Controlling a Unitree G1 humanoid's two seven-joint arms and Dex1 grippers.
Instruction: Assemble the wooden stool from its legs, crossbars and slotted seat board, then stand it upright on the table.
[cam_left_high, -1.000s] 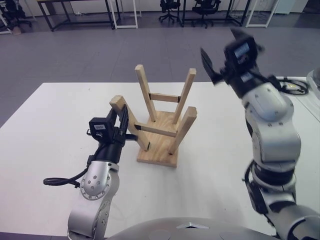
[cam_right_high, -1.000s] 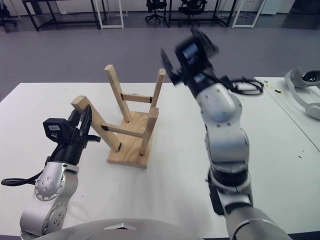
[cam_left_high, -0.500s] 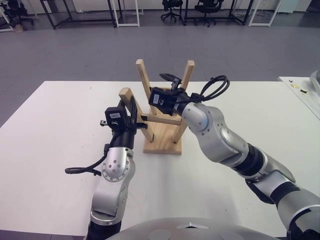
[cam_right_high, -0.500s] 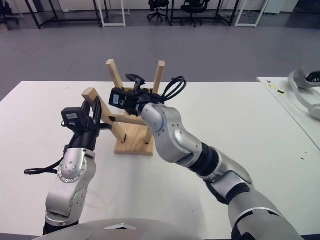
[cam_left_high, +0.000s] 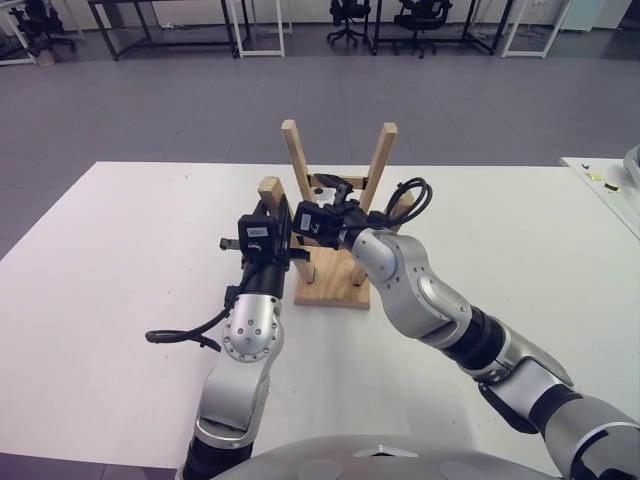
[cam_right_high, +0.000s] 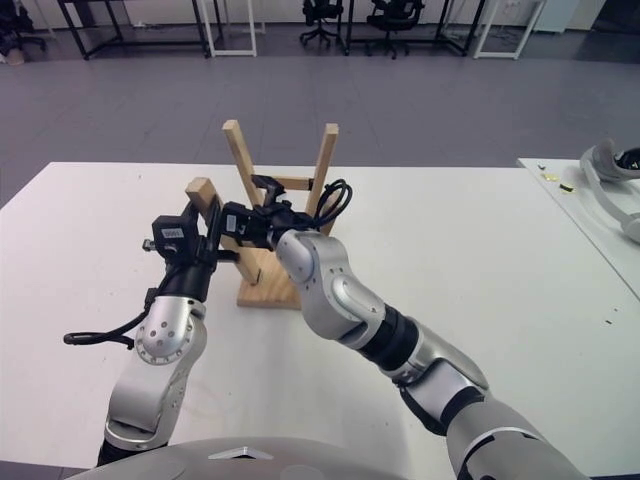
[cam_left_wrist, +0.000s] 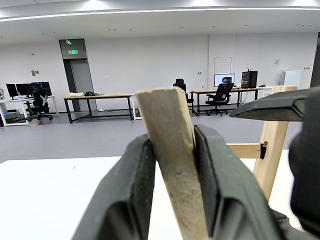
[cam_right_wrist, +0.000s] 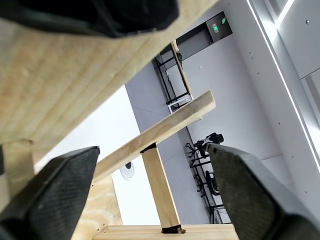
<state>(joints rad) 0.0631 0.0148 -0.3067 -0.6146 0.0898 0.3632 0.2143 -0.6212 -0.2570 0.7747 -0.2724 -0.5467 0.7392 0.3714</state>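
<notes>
Upturned stool (cam_left_high: 345, 290) clear of table (cam_left_high: 120, 260) edges, left jaws clamped on leg (cam_left_wrist: 167, 125), right jaws apart by crossbar (cam_right_wrist: 159, 195)

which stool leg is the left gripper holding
The near leg on the robot's left; the left gripper is shut on its upper end. The two far legs are ungripped.

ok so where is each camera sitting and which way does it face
Left and right eye: on the head, looking forward and down at the upturned stool on the table; both arms show.
Left wrist: on the left arm, looking out past the left gripper, shut on a leg.
Right wrist: on the right arm, looking through the open right gripper at a crossbar.
Shared: all show the stool.
</notes>
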